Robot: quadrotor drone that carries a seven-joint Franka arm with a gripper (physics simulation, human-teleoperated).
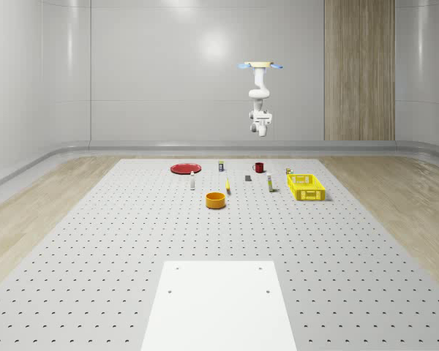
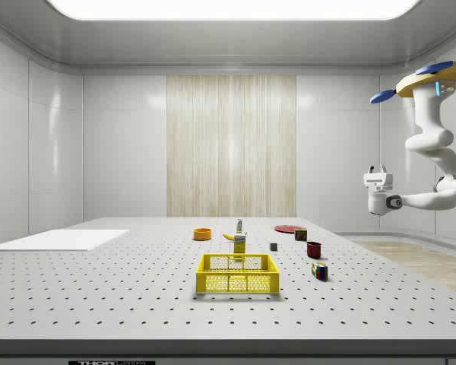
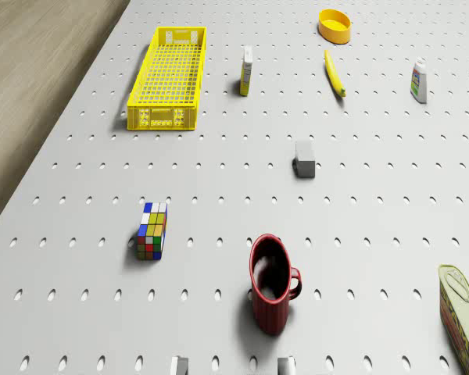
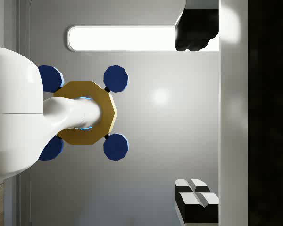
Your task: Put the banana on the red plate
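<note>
A large grey table (image 1: 95, 241) with rows of small holes carries everything. A white sheet (image 1: 219, 303) lies flat at its near end in the whole-scene view. At the far end sit a red plate (image 1: 184, 168), a small white bottle (image 1: 192, 183), an orange bowl (image 1: 216, 199) and a banana (image 1: 227, 188) just beside the bowl. A tin can (image 1: 221, 166) stands near the far edge, with a dark red mug (image 1: 258, 167) further toward that view's right. A small grey block (image 3: 303, 158) lies between mug and banana. A yellow basket (image 1: 306, 187) rests toward the right, a slim white-topped carton (image 3: 246, 71) close by it, and a colourful puzzle cube (image 3: 152, 230) near the mug.
</note>
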